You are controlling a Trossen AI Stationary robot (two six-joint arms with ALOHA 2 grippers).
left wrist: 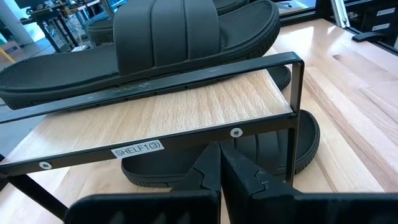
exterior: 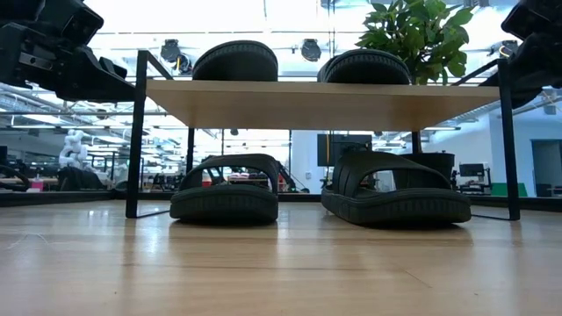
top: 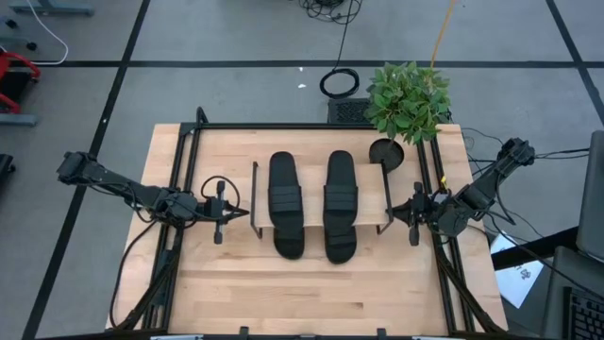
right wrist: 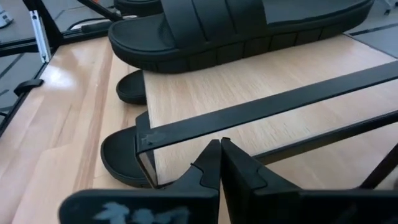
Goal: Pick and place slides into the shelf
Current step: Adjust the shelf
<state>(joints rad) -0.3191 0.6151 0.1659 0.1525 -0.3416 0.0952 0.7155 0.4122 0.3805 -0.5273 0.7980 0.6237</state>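
Note:
The light-wood shelf (top: 313, 203) stands mid-table on thin black end frames. Two black slides (top: 286, 203) (top: 340, 203) lie side by side on its board, their soles flat on the wood. Two more slides (exterior: 225, 189) (exterior: 395, 189) rest on the tabletop under the board (exterior: 316, 104). My left gripper (top: 243, 212) is shut and hovers just off the shelf's left end frame (left wrist: 298, 112). My right gripper (top: 394, 215) is shut and hovers just off the right end frame. Both point level at the shelf, as the left wrist view (left wrist: 220, 155) and right wrist view (right wrist: 220, 152) show.
A green potted plant (top: 408, 99) stands at the table's far right corner, beside a round black base (top: 385, 153). Black rails (top: 179, 189) run along the table's left and right sides. Bare wood (top: 311, 293) lies between the shelf and the near edge.

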